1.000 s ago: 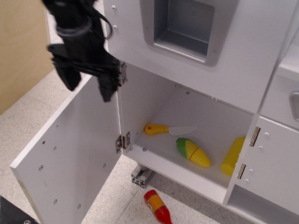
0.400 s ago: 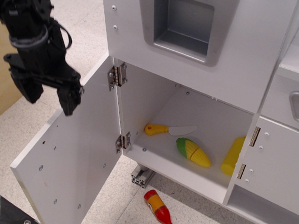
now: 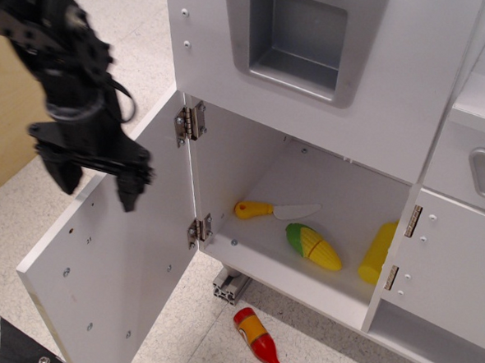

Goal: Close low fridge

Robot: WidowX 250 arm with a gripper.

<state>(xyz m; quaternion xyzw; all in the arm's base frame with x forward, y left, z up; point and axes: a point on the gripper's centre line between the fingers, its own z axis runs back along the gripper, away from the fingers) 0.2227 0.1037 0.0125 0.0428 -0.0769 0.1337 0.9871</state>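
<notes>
gripper (image 3: 98, 186) points down, fingers spread, beside the low fridge (image 3: 114, 264) door's top edge.

Black end effector (image 3: 97, 182), fingers spread, hangs over the low fridge's (image 3: 306, 218) wide-open door (image 3: 114, 264).

The robot arm (image 3: 50, 34) is black throughout, with a matte finish and a chunky, segmented build; its upper part reads as ribbed or ridged blocks, though motion blur softens the detail. A thin black cable (image 3: 122, 96) loops out from its side near the wrist. Below that, the body widens into a flat black crosspiece, from which the gripper (image 3: 97, 181) carries two short, blunt black fingers (image 3: 131, 188), one at each end, with a clear gap between them. No markings, labels or screws can be made out.
</notes>
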